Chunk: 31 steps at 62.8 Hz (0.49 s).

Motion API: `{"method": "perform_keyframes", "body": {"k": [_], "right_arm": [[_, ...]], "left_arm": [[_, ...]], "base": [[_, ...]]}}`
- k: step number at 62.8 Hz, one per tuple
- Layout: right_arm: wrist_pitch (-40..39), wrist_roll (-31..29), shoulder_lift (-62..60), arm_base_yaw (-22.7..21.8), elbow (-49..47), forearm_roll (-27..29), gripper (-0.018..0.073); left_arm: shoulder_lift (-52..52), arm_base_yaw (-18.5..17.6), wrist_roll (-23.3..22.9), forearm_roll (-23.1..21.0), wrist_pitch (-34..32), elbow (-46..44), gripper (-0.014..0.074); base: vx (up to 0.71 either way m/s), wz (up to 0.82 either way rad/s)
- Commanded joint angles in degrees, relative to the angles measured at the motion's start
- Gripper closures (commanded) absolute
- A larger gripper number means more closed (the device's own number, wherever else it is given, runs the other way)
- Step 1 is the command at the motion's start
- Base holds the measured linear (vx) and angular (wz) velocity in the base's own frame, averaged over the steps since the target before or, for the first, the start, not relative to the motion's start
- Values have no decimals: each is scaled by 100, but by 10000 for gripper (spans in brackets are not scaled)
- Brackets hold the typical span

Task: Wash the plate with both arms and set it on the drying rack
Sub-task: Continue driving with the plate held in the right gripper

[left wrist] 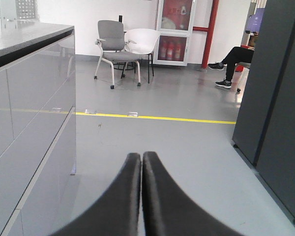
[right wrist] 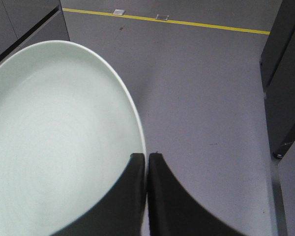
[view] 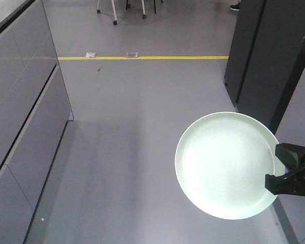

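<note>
Plate [view: 223, 165] up in the air over grey floor [view: 132, 132], face toward the front camera, pinched at its 3 o'clock rim by right gripper [view: 280, 172], jaws clamped on the edge. Left gripper [left wrist: 141, 156] pointing ahead, roughly level, jaws pressed together on nothing. Likely a carrying step before washing; no drying rack in view. Next up: steady transport without tilting, then left gripper joining.
</note>
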Motion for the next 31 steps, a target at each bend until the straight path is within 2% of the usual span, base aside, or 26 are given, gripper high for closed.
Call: {"method": "perform_keyframes", "body": {"k": [1,31], "right_arm": [[-430,-38,-62,-19,-168,-18,568],[-430,-38,-62,-19,-168,-18,568]], "left_arm": [[-94,-7,-49,-45,-398,86,602],[-94,-7,-49,-45,-398,86,602]], "base": [[12,0],[12,-10]]}}
